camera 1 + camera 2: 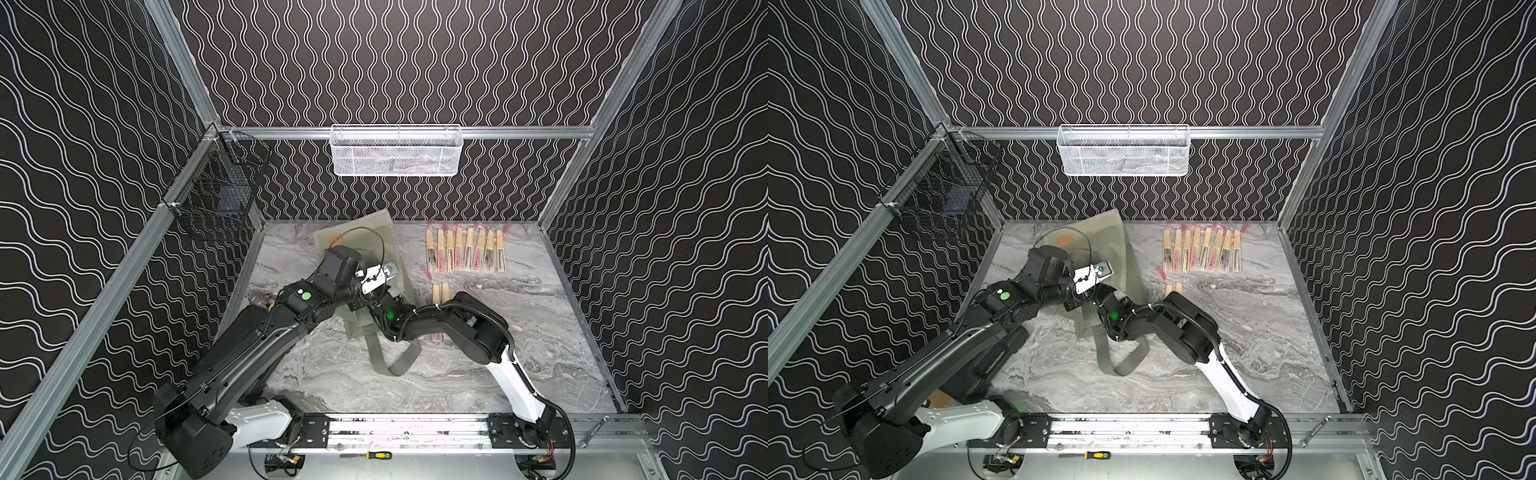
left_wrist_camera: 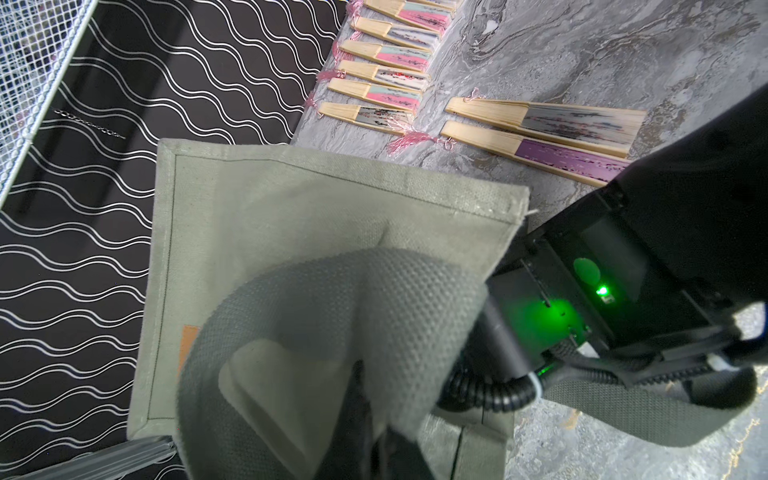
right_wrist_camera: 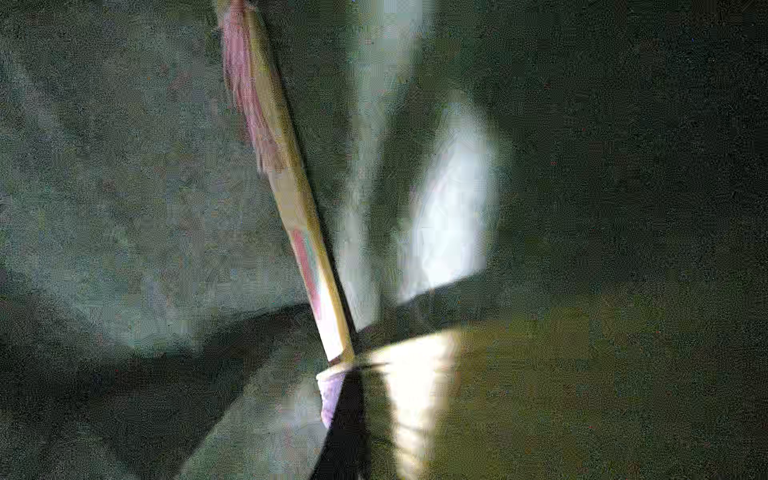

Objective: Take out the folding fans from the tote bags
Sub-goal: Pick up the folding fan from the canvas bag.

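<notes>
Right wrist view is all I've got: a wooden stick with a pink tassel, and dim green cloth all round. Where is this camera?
Observer: Inside a grey-green bag on the table; the right arm reaches into its mouth.
Visitor: Is that stick the only one?
Observer: No. Eight folded fans lie in a row by the back wall, with two more nearer the arm.
Visitor: What's the other arm doing?
Observer: The left arm bends over the bag, and one strap arches up close to its wrist camera.
</notes>
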`<state>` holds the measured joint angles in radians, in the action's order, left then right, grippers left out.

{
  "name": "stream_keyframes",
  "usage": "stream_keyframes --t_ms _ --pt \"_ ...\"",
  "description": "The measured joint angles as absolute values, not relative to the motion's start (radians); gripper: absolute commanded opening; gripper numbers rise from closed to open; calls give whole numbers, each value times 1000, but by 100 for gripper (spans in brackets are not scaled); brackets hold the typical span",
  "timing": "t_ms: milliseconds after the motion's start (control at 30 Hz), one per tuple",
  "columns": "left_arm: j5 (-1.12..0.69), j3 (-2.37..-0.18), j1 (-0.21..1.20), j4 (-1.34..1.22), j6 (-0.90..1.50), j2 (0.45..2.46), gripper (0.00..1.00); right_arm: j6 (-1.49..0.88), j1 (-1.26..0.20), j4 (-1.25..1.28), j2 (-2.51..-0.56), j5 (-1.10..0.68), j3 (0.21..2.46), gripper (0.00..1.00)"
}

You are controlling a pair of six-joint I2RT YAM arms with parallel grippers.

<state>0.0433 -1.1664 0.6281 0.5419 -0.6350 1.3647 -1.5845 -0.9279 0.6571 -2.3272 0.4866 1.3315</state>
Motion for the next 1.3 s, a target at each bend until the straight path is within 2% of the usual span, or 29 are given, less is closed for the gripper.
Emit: stream_keyframes --t_ms 300,600,867,1300 --pt "45 -1166 628 540 -635 1365 0 -1393 -939 710 -2214 445 1221 1" --pt "45 -1167 628 539 -635 1369 0 -1084 -963 821 -2126 395 1047 0" --pt "45 -1167 628 539 -635 1374 0 -781 -1035 937 -2016 385 887 1" --pt "49 -1170 628 540 -635 1374 0 -482 -1112 1085 -1877 357 690 1"
